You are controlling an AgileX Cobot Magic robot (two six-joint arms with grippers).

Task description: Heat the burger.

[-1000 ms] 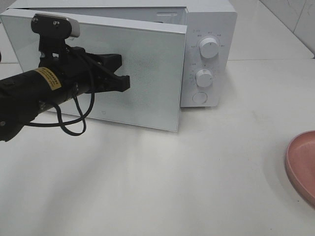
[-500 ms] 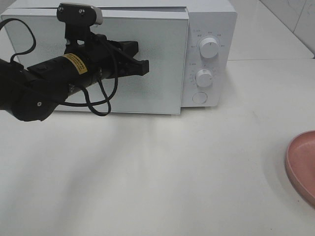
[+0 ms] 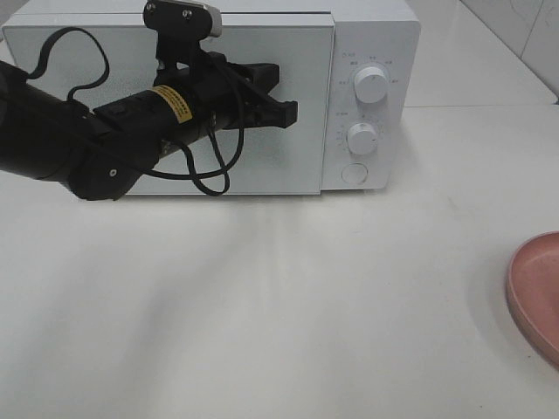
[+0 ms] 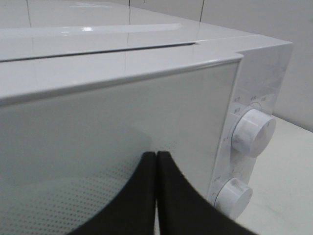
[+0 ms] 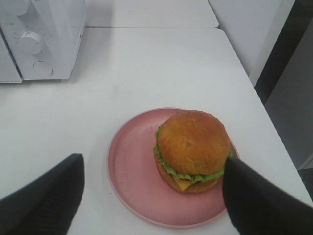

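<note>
The burger (image 5: 192, 147), with a golden-brown bun, green lettuce and yellow cheese, sits on a pink plate (image 5: 132, 166) in the right wrist view. My right gripper (image 5: 152, 159) hangs open above it, one finger on each side and neither touching. In the high view the burger is out of frame. My left gripper (image 3: 288, 113) is shut, its tips resting against the white microwave's door (image 3: 288, 166), which stands almost closed. The left wrist view shows the shut fingers (image 4: 168, 196) meeting the glass door (image 4: 98, 122).
The microwave's two knobs (image 3: 371, 85) (image 3: 361, 138) and round button (image 3: 354, 173) are on its right panel. Only the plate's rim (image 3: 533, 288) shows at the high view's right edge. The table's edge (image 5: 254, 93) runs close to the plate.
The microwave door has swung from ajar to almost closed. My left gripper moved right and back toward the microwave, staying against the door. The right side looks unchanged.
</note>
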